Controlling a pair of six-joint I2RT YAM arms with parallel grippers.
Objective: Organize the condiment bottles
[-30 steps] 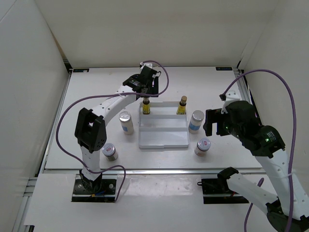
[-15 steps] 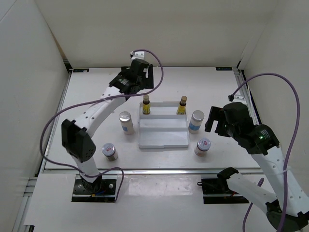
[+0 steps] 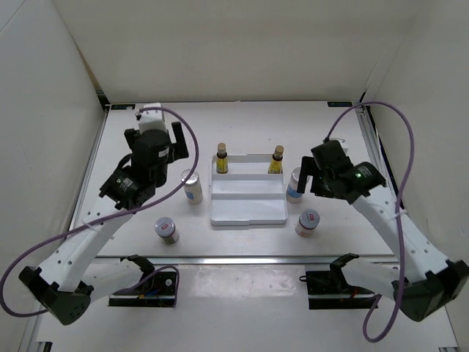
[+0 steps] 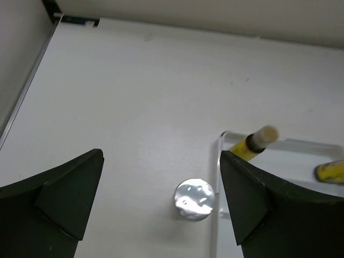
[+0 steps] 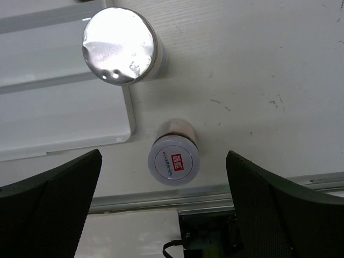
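Observation:
Two slim dark brown bottles [image 3: 221, 159] [image 3: 276, 159] stand on the back step of the white tray [image 3: 248, 209]. A silver-lidded cylinder stands on each side of the tray [image 3: 191, 185] [image 3: 296, 183]. Two red-marked jars stand nearer [image 3: 166, 229] [image 3: 308, 221]. My left gripper [image 3: 155, 149] is open and empty, high above the left cylinder [image 4: 194, 199], which shows between its fingers [image 4: 161, 161]; the left brown bottle [image 4: 252, 144] is beside it. My right gripper [image 3: 314, 174] is open and empty [image 5: 163, 161], above the right jar [image 5: 173, 159] and right cylinder [image 5: 121, 47].
Walls enclose the table on the left, back and right. A metal rail [image 5: 215, 191] runs along the table's front edge, just near of the right jar. The tray's front corner [image 5: 64, 107] lies beside the right jar.
My left arm has pulled back from the left brown bottle at the tray's far corner, moving left and nearer. My right gripper has moved a little farther and left, over the right cylinder.

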